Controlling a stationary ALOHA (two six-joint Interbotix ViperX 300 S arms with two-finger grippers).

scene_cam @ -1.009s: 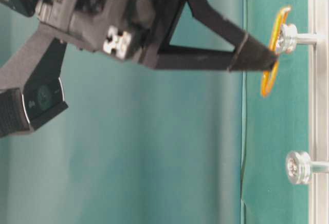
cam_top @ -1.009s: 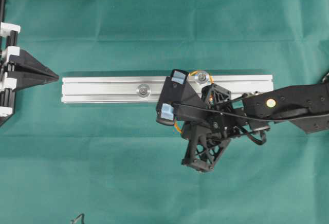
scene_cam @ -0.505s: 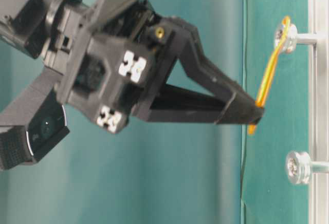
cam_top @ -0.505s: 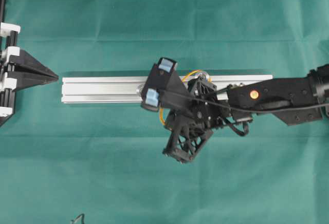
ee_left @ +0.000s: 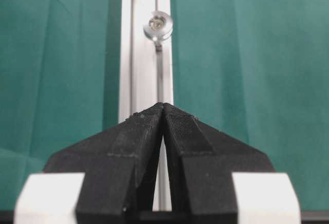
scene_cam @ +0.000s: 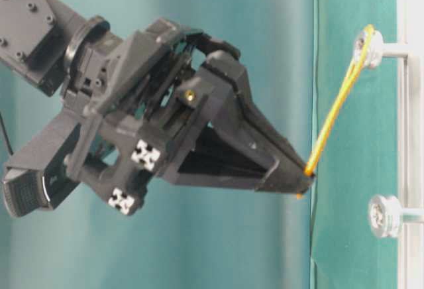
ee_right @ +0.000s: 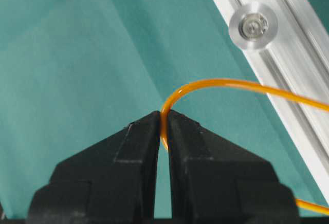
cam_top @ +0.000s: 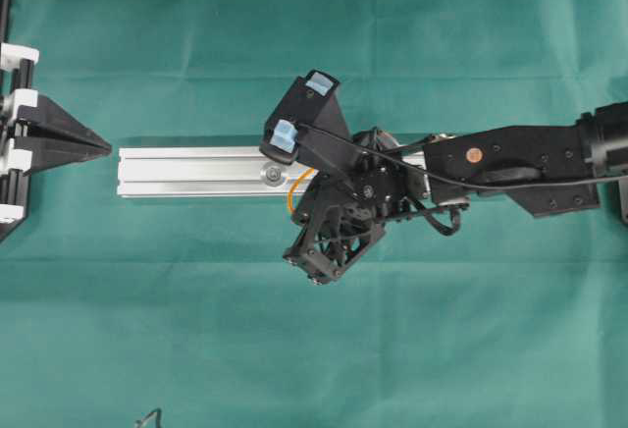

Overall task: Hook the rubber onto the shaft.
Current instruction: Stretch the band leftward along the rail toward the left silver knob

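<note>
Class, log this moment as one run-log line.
right hand: shut on rubber | rubber: hooked on one shaft, stretched | left hand: shut, idle

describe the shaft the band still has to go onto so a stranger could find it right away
Find the silver rail lying across the green cloth. Two round-headed shafts stand on it. The bare one, beside the right gripper, is it; the other shaft already carries the orange rubber.

Even, bright, diffuse light throughout; green cloth (cam_top: pixel 196 330) evenly lit, only a thin soft shadow just above the silver rail (cam_top: pixel 186 171). Rail glares pale, detail washed out. Table-level view: background left of rail is soft. Wrist views: near black fingers (ee_right: pixel 139 152) slightly soft.
</note>
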